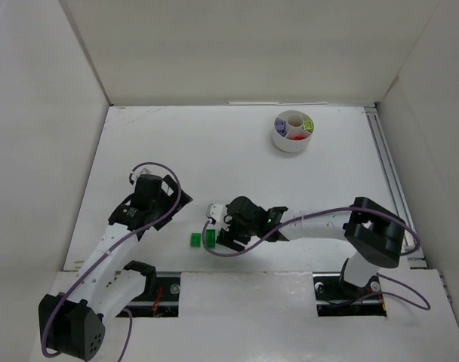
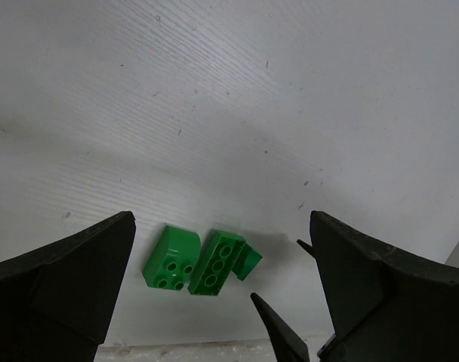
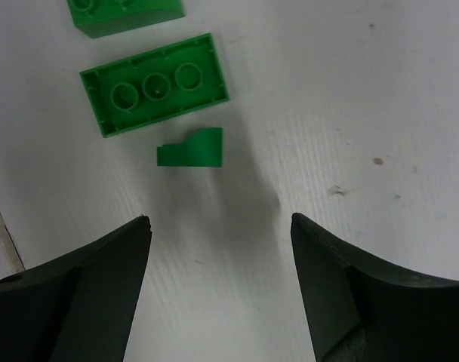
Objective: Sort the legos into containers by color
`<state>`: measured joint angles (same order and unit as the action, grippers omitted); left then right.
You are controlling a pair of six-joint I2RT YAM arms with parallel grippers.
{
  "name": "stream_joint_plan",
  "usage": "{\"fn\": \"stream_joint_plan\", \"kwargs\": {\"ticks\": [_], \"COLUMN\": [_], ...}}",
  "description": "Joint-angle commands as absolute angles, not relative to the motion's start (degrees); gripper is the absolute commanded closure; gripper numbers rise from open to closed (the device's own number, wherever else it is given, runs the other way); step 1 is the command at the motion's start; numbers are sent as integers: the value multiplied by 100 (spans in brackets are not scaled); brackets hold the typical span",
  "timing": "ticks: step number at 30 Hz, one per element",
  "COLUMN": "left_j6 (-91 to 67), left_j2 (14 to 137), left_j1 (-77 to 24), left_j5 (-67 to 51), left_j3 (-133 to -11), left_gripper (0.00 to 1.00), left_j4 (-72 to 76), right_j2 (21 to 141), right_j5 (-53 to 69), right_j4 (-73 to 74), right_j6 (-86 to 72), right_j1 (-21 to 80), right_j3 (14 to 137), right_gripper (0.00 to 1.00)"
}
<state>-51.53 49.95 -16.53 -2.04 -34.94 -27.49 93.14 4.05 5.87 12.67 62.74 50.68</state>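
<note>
A: What takes up the most room?
B: The white table [image 1: 214,151]. Both arms reach over it from the near edge. The left arm [image 1: 109,241] bends up and inward. The right arm [image 1: 314,224] stretches to the left, low over the table.

A: Where is the dish?
B: The dish [image 1: 290,145] stands at the far right, well apart from both arms. One wedge holds a purple lego [image 1: 279,125], another a red lego [image 1: 298,136] and another a lime lego [image 1: 308,126].

A: And the grippers?
B: The left gripper [image 2: 222,222] has its fingers spread wide and grips nothing. The right gripper [image 3: 219,220] is spread too, with only table showing between its fingers.

A: Are there loose legos?
B: Three green ones lie on the table toward the near edge, between the two grippers and just ahead of the right fingertips. The largest is a brick [image 3: 154,84] lying underside up, with three round tubes showing. Just beside it lies a second brick [image 2: 170,260], which shows four studs in the left wrist view. The right wrist view cuts it off at the frame edge. The smallest is a sloped bit [image 3: 190,147], just beside the upturned brick on the side toward the right gripper.
</note>
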Motion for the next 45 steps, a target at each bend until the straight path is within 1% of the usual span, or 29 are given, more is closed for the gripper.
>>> {"fn": "stream_joint_plan", "kwargs": {"ticks": [1,5,7,11,18,20,24,25,27,28,32,34,37,39,45], "left_j6": [-5177,-5177,-5177,-5124,-5124,-5124,-5124,-5124,-5124,-5124,-5124,-5124,-5124,-5124,-5072], "left_j2": [4808,4746,4694,4693,4474,4421,4368,4368,4368,4368,4368,4368,4368,4368,4315], "left_j1": [-1687,-1687,-1687,-1687,-1687,-1687,-1687,-1687,-1687,-1687,-1687,-1687,-1687,-1687,-1687], "left_j5": [-70,-70,-70,-70,-70,-70,-70,-70,-70,-70,-70,-70,-70,-70,-70], "left_j3": [-3445,-3445,-3445,-3393,-3340,-3340,-3287,-3287,-3287,-3287,-3287,-3287,-3287,-3287,-3349], "left_gripper": [0,0,0,0,0,0,0,0,0,0,0,0,0,0,0], "left_j4": [-2777,-2839,-2839,-2839,-2892,-2892,-2892,-2892,-2892,-2892,-2892,-2892,-2892,-2892,-2892], "right_j2": [9536,9642,9694,9878,9993,10045,10046,10046,10046,9985,9800,9625,9458,9378,8896], "right_j5": [352,352,352,229,53,53,53,53,53,53,0,-53,-185,-237,-308], "right_j4": [149,-149,-255,-483,-606,-667,-668,-668,-729,-729,-729,-729,-729,-729,-729], "right_j6": [1459,1406,1345,1292,1116,1046,985,984,984,984,984,984,984,984,870], "right_j1": [6512,6574,6626,6680,6680,6680,6680,6680,6680,6680,6680,6680,6680,6680,6549], "right_j3": [5317,5318,5317,5317,5370,5370,5309,5309,5247,5247,5247,5186,5186,5186,5186], "right_gripper": [21,22,26,26,38,38,47,52,57,62,68,68,74,75,75]}}
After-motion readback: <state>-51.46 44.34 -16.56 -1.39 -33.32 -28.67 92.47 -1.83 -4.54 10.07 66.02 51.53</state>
